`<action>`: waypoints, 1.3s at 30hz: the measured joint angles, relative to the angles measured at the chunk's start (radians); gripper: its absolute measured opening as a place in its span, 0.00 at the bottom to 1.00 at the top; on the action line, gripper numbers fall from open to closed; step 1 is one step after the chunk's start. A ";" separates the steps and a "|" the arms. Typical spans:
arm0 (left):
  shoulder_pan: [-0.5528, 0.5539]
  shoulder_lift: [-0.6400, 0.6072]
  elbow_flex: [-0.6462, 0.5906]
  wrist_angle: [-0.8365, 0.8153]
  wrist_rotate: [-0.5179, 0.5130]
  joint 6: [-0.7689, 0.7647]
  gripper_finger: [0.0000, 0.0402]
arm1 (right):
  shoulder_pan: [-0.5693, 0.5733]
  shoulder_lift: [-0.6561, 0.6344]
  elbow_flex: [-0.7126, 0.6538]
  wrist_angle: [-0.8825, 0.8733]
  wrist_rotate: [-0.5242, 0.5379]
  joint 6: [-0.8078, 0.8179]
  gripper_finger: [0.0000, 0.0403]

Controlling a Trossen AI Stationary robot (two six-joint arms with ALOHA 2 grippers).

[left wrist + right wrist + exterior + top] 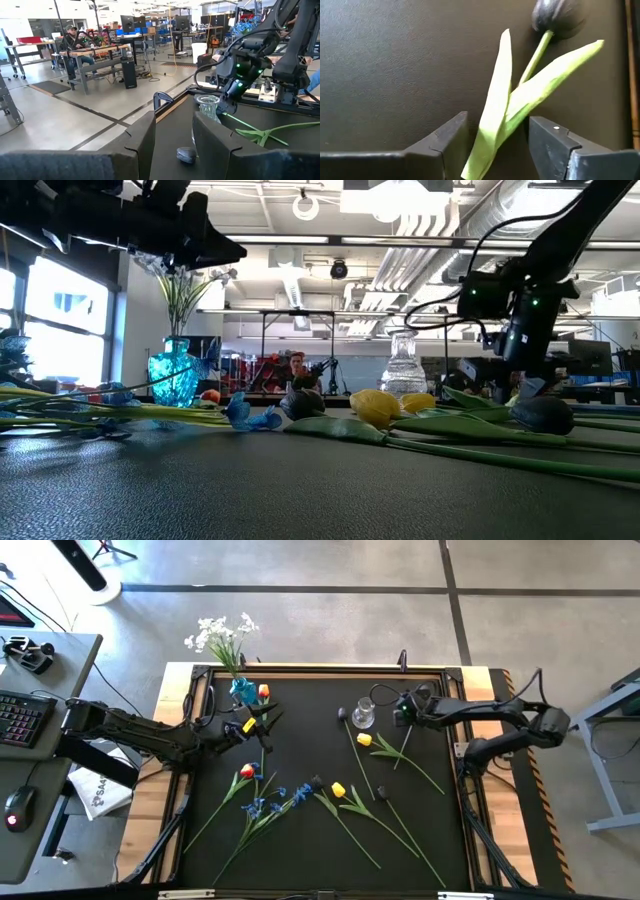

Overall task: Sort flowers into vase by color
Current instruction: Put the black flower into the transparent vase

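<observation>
Flowers point(300, 795) lay scattered across the black table point(300, 860): yellow, blue, orange-red and dark tulips on long green stems. White sprays point(218, 635) stood in a blue vase point(242, 691) near the far left corner. A clear vase point(363, 713) stood mid-table at the far side; whether it held anything could not be told. The right gripper point(497, 145) was beside it, fingers parted around a dark tulip's point(555, 15) leaves. The left gripper point(172, 137) hovered near the blue vase, fingers apart, holding nothing. No writing was readable.
</observation>
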 joint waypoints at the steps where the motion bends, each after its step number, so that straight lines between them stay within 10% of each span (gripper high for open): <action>1: 0.000 0.000 0.000 0.000 0.000 0.000 0.30 | -0.002 0.008 0.000 0.009 -0.004 -0.003 0.44; 18: 0.000 0.000 0.000 0.000 0.000 -0.002 0.30 | 0.012 0.026 -0.002 0.043 0.032 -0.046 0.02; 39: -0.006 0.000 0.000 0.000 0.000 -0.026 0.30 | 0.226 -0.481 -0.002 0.476 0.176 -0.410 0.01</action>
